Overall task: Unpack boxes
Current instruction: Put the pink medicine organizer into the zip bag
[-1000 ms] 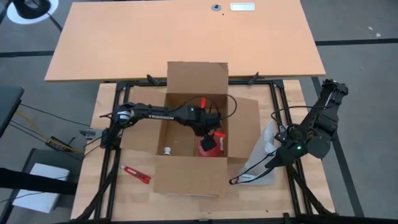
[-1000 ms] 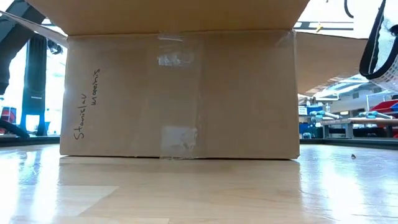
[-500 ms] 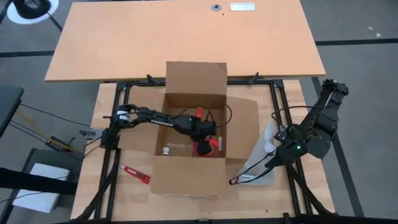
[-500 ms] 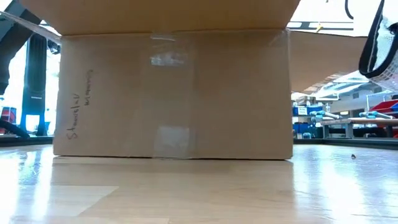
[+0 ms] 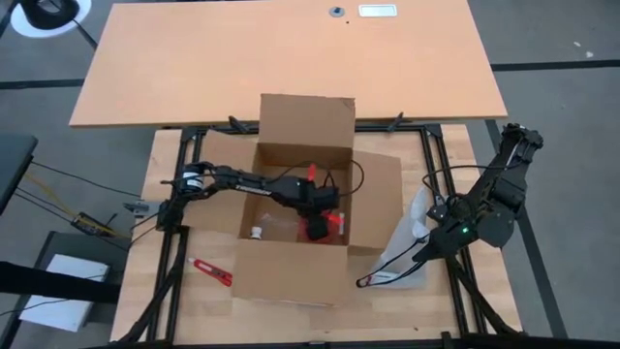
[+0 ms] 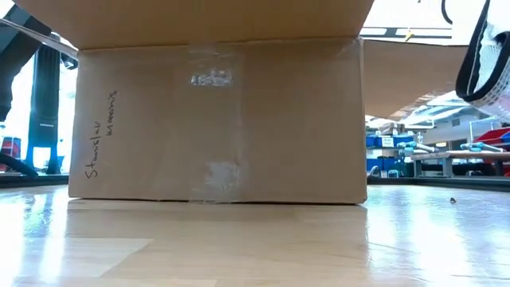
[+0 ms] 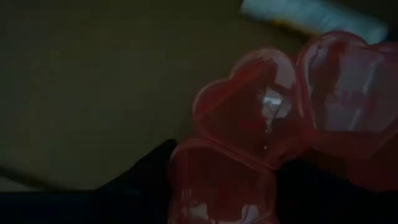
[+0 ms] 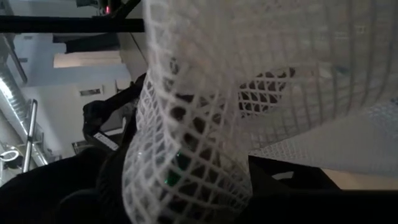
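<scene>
The open brown box (image 5: pixel 291 271) stands mid-table with its flaps spread; the low view shows its taped near wall (image 6: pixel 215 119). On its floor lie red see-through heart-shaped cases (image 5: pixel 329 223) (image 7: pixel 261 112). My left gripper (image 5: pixel 320 228) (image 7: pixel 221 171) reaches down into the box, its fingers open on either side of the nearest heart case (image 7: pixel 217 186). At the table's right, my right gripper (image 5: pixel 433 213) is shut on a white mesh bag (image 5: pixel 402 242) (image 8: pixel 249 74) with a black strap. My left gripper comes from above, slanting down, with the nearest heart case's lobed end (image 7: pixel 211 155) between its two fingers (image 7: pixel 146 177); I cannot tell whether they touch it. My right gripper holds the mesh bag by its upper part; the mesh itself hides the fingers. The bag (image 6: pixel 486 56) hangs below it.
A small white bottle-like thing (image 5: pixel 257 233) also lies on the box's floor. A red utility knife (image 5: pixel 211 272) lies on the table left of the box. A large orange-brown board (image 5: pixel 291 58) covers the far side.
My left gripper has gone down into the box onto the red heart cases and rolled a little. The box has slid slightly toward the table's left edge.
</scene>
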Controlling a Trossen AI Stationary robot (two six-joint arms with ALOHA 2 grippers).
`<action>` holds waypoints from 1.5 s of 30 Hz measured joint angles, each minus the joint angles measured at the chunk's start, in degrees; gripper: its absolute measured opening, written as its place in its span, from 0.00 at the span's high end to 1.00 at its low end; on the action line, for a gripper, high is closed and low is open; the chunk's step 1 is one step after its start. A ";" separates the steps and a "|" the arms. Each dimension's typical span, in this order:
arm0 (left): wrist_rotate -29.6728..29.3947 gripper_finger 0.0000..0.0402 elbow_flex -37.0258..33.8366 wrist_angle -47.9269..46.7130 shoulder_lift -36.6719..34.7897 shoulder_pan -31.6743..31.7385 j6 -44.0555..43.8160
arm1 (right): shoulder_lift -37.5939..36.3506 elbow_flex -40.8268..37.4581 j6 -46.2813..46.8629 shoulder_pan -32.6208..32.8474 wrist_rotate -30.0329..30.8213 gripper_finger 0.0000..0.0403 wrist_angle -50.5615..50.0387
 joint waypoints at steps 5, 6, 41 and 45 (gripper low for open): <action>-0.99 0.47 8.61 -6.84 -0.34 0.04 2.00 | 0.32 0.00 -1.14 0.04 -0.03 1.00 0.92; -1.07 0.47 10.79 -8.70 -0.34 0.04 2.54 | 0.37 0.00 -1.87 0.10 -0.03 1.00 1.69; 23.13 0.47 41.14 14.22 -1.24 -8.99 -10.72 | 0.27 0.00 -19.30 0.54 3.93 1.00 11.78; 23.30 0.47 39.63 17.50 -1.30 -9.88 -10.63 | 0.27 0.00 -19.96 -1.13 5.13 1.00 11.97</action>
